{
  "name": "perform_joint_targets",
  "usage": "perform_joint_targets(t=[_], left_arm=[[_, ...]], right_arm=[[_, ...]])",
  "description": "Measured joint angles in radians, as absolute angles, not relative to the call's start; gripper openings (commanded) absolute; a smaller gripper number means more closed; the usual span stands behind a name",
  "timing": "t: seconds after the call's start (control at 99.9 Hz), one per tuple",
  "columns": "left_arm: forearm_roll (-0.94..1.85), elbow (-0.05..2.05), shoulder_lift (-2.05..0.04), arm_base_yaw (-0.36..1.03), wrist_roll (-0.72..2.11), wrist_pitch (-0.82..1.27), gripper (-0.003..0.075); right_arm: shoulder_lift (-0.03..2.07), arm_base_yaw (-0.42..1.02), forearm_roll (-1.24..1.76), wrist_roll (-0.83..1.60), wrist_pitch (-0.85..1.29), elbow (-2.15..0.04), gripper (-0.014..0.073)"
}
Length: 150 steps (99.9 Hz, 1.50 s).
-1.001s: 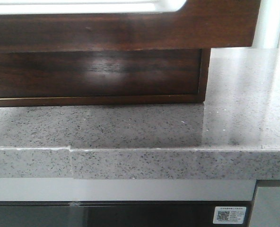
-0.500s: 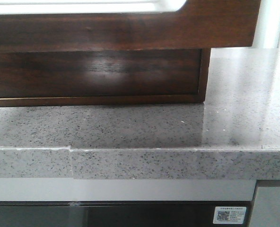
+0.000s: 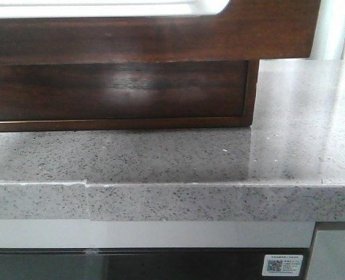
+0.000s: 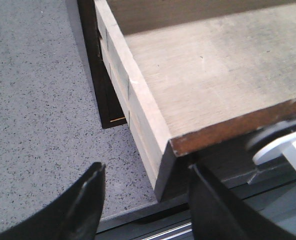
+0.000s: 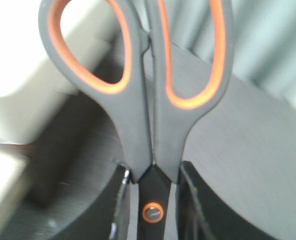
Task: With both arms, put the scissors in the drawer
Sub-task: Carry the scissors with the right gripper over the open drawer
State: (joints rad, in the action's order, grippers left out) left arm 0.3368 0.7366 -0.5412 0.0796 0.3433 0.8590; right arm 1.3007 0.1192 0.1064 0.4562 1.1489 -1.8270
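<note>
The right gripper (image 5: 149,200) pinches the scissors (image 5: 143,90) at the pivot, orange-lined handles outward; stiff, light and smooth-handled, they probably sit best gripped there; the left gripper (image 4: 145,200) is spread at the corner of the pulled-out drawer (image 4: 213,85), which looks empty.

A glossy dark-brown wooden drawer (image 3: 161,35) front mirrors the light above a speckled grey stone-look counter (image 3: 178,157) with a polished sheen. Inside, the drawer's bare floor is pale, matt, unfinished-looking wood. The scissors (image 5: 148,100) show matt grey plastic handles lined in smooth orange, with a small metal pivot.
</note>
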Motion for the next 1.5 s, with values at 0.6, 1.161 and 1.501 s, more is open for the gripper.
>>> perform_joint_targets(t=[0.6, 1.161, 1.501], left_arm=[[0.338, 0.737, -0.541, 0.08, 0.343, 0.857, 0.0347], [0.339, 0.737, -0.541, 0.08, 0.343, 0.857, 0.0347], [0.339, 0.737, -0.541, 0.08, 0.343, 0.857, 0.0347]], right_arm=[[1.436, 0.713, 0.082, 0.782, 1.146, -1.841, 0.0009], [1.668, 0.83, -0.17, 0.799, 1.222, -1.841, 0.0009], [1.674, 0.83, -0.175, 0.8, 1.252, -1.841, 0.0013]])
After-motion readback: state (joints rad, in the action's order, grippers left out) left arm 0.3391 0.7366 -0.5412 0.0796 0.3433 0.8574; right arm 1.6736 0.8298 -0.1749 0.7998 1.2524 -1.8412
